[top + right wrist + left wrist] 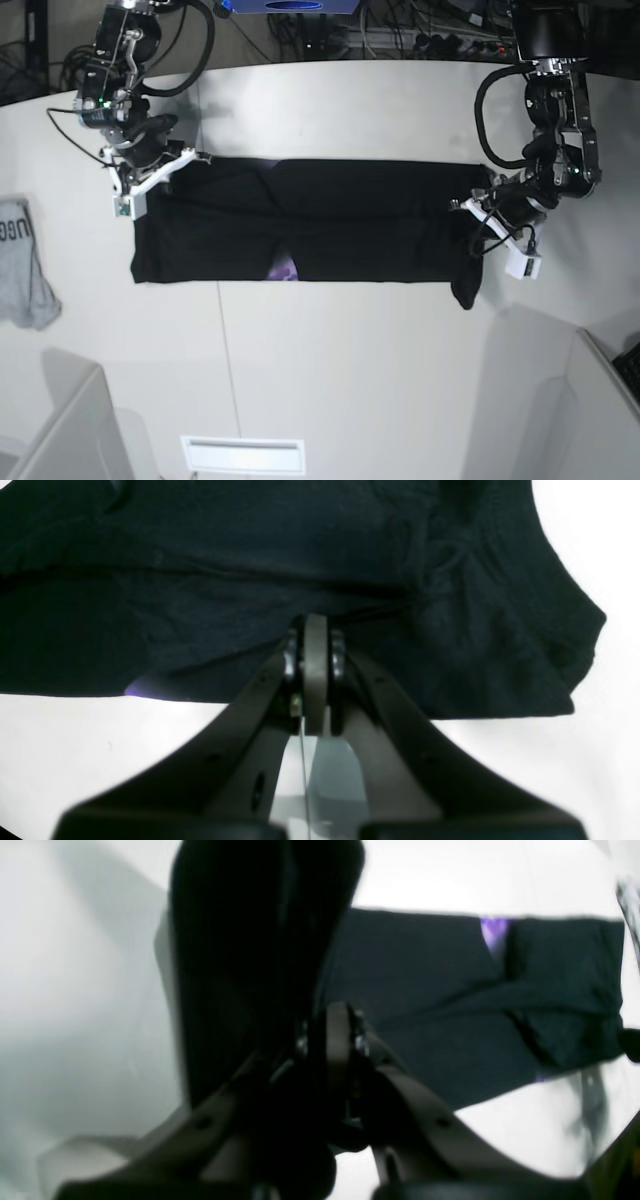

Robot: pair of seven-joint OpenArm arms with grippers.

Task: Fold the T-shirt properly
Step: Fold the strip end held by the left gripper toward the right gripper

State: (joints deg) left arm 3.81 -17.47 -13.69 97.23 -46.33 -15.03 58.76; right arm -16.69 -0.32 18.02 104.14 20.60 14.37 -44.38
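Note:
The black T-shirt (330,215) lies as a long folded band across the white table (330,350), with a bit of purple print (284,268) showing at its front edge. My left gripper (478,207) is shut on the band's right end, and a flap of cloth hangs down from there toward the front. In the left wrist view the pinched black cloth (240,940) rises from the left gripper (340,1025). My right gripper (172,163) is shut at the band's far left corner. In the right wrist view its closed tips (315,630) appear over the T-shirt (250,555), where the wrinkles gather.
A small grey garment (22,265) with dark lettering lies at the table's left edge. Cables and equipment crowd the far side. A white slotted plate (243,455) sits at the front, with grey panels at the front left (60,430) and front right (560,400).

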